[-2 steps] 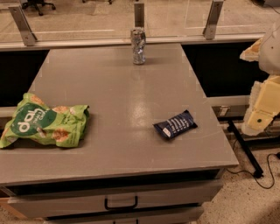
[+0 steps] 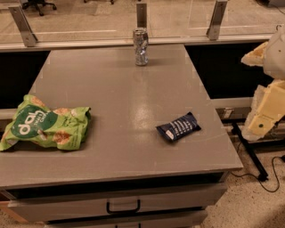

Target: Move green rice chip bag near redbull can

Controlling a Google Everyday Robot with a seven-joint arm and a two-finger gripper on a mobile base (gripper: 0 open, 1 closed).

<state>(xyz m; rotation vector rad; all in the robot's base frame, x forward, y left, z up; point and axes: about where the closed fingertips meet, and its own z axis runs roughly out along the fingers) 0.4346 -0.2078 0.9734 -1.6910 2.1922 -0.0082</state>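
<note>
The green rice chip bag [image 2: 44,127] lies flat near the table's left edge, crinkled, with white lettering on a dark green circle. The redbull can [image 2: 140,46] stands upright at the far middle of the table, well away from the bag. My gripper [image 2: 263,116] shows as cream-coloured parts at the right edge of the camera view. It is off the table's right side, far from the bag and the can, and holds nothing that I can see.
A small dark blue packet [image 2: 178,127] lies on the grey table [image 2: 124,89] right of centre. A glass rail with metal posts [image 2: 141,13] runs behind the can. A drawer with a handle [image 2: 123,206] sits under the front edge. Cables lie on the floor at right.
</note>
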